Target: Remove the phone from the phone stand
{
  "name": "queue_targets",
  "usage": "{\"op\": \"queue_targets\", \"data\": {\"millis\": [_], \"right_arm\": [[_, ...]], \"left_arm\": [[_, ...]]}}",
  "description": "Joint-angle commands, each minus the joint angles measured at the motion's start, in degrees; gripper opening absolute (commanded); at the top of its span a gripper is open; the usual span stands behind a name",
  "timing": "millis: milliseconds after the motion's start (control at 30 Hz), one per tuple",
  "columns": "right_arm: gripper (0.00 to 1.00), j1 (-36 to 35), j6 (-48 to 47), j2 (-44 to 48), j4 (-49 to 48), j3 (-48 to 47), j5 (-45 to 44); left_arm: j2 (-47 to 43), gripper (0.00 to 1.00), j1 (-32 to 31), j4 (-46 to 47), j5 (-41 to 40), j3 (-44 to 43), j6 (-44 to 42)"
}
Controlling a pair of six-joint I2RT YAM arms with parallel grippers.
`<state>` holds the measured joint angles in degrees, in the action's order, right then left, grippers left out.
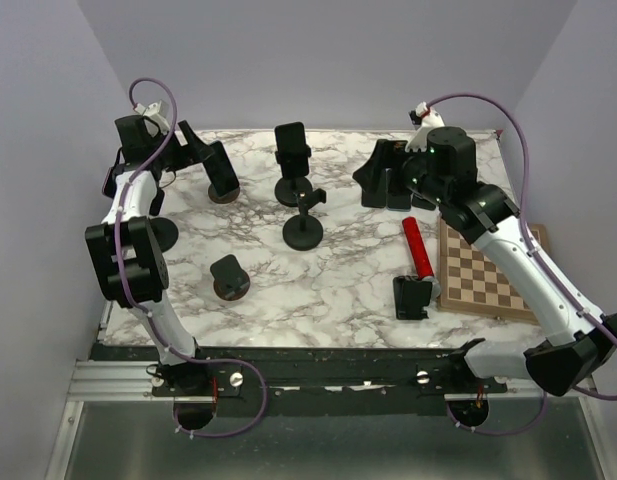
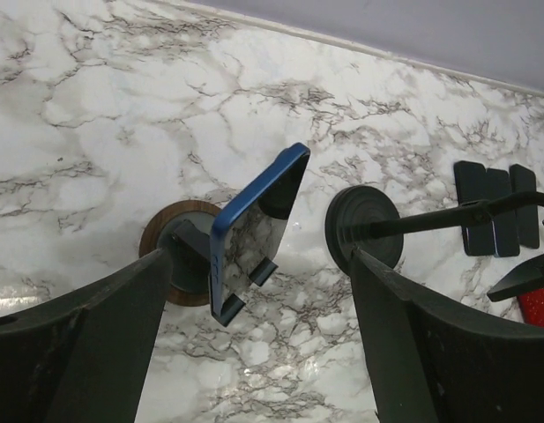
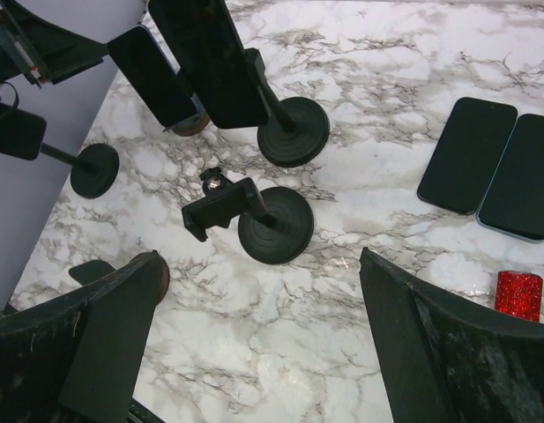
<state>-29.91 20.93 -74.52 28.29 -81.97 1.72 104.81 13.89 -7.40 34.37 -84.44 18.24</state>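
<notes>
A blue-cased phone (image 2: 258, 220) leans tilted in a stand with a brown-rimmed round base (image 2: 170, 257); in the top view this phone (image 1: 223, 170) is at the back left. My left gripper (image 2: 263, 352) is open, its fingers on either side just short of the phone, not touching it; from above the left gripper (image 1: 201, 150) is right beside the phone. My right gripper (image 3: 263, 335) is open and empty, hovering above the table at the back right (image 1: 381, 180). A second phone (image 3: 210, 62) sits clamped on a tall black stand (image 1: 293, 188).
An empty clamp stand (image 3: 220, 204) stands mid-table (image 1: 303, 232). Two phones (image 3: 470, 154) lie flat at the right. A red cylinder (image 1: 418, 250), a chessboard (image 1: 483, 270), a black holder (image 1: 410, 297), a small stand (image 1: 230, 277) and a left stand (image 1: 163, 235) occupy the front.
</notes>
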Motion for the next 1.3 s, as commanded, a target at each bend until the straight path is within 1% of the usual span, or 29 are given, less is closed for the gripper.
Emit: {"op": "queue_targets", "data": {"millis": [0, 33, 133, 233, 267, 367, 500, 600, 667, 767, 867, 967, 1067, 1133, 1267], "right_arm": [[1.0, 0.12, -1.35, 2.17, 0.7, 0.65, 1.59], [1.0, 0.15, -1.37, 2.35, 0.51, 0.68, 1.83], [1.0, 0.12, -1.44, 2.58, 0.05, 0.9, 2.39], [1.0, 0.16, -1.44, 2.15, 0.15, 0.9, 2.4], [1.0, 0.14, -1.49, 2.01, 0.19, 0.96, 2.37], [1.0, 0.13, -1.35, 1.56, 0.57, 0.6, 2.46], [1.0, 0.12, -1.34, 1.67, 0.19, 0.48, 2.83], [1.0, 0.14, -1.49, 1.67, 0.12, 0.51, 2.86], [1.0, 0.12, -1.37, 1.6, 0.18, 0.54, 2.85], [1.0, 0.12, -1.2, 1.63, 0.03, 0.74, 3.07], [1.0, 0.13, -1.06, 1.66, -0.19, 0.76, 3.18], [1.0, 0.12, -1.06, 1.92, -0.34, 0.69, 3.37], [1.0, 0.12, -1.09, 2.03, -0.08, 0.49, 3.21], [1.0, 0.15, -1.11, 2.23, 0.14, 0.47, 3.21], [1.0, 0.14, -1.06, 2.28, 0.27, 0.31, 3.29]], "left_arm": [[5.74, 0.86, 1.62, 0.7, 7.11, -4.69, 0.11], [6.6, 0.82, 1.67, 0.96, 7.6, -5.43, 0.49], [8.86, 0.76, 1.68, 2.22, 9.36, -7.07, 1.25], [10.35, 0.64, 1.75, 2.04, 10.5, -8.74, 0.86], [10.6, 0.62, 1.75, 2.86, 11.48, -8.57, 0.83], [11.9, 0.62, 1.71, 4.03, 12.79, -8.54, 1.08], [13.47, 0.56, 1.75, 7.1, 16.32, -7.66, 2.93], [12.59, 0.52, 1.68, 12.58, 16.95, -4.84, 4.67], [11.68, 0.49, 1.5, 14.94, 16.96, -3.74, 4.74], [11.2, 0.46, 1.32, 15.42, 16.73, -3.1, 4.1], [11.75, 0.45, 0.99, 14.11, 15.92, -3.14, 3.51], [12.63, 0.44, 0.06, 9.79, 13.48, -4.57, 1.25], [13.28, 0.44, -0.41, 9.21, 12.52, -4.45, 0.61], [13.27, 0.37, -0.65, 8.37, 10.94, -4.63, 0.15], [11.1, 0.25, -1.33, 9.26, 9.34, -3.54, -0.71]]}}
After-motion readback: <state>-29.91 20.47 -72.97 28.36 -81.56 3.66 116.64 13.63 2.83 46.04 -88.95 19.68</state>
